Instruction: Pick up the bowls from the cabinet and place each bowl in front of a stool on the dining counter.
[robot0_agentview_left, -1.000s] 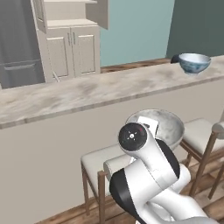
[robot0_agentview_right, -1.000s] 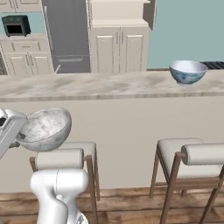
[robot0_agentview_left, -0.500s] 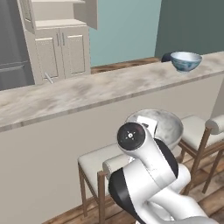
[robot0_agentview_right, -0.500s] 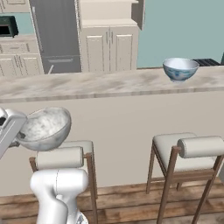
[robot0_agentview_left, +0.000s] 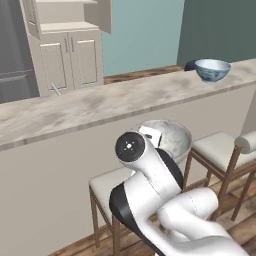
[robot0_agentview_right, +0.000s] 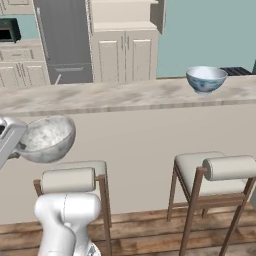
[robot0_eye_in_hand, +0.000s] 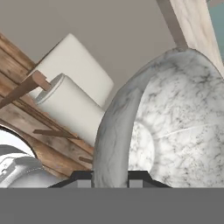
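The hand (robot0_eye_in_hand: 111, 180) is gripping the grey bowl (robot0_agentview_right: 47, 137) by its rim, fingers pinched on either side of the wall. The bowl is hanging in the air below the bench (robot0_agentview_right: 125, 95) edge, in front of the plain grey front wall and above the left stool (robot0_agentview_right: 70, 177); it is tilting slightly. Whether it is touching the wall is hard to tell, probably not. The blue-patterned bowl (robot0_agentview_right: 206, 79) is sitting near the bench's back edge, above the right stool (robot0_agentview_right: 215, 170). The stretch of bench beside it is lying bare. The cabinet (robot0_agentview_right: 125, 45) is standing well behind.
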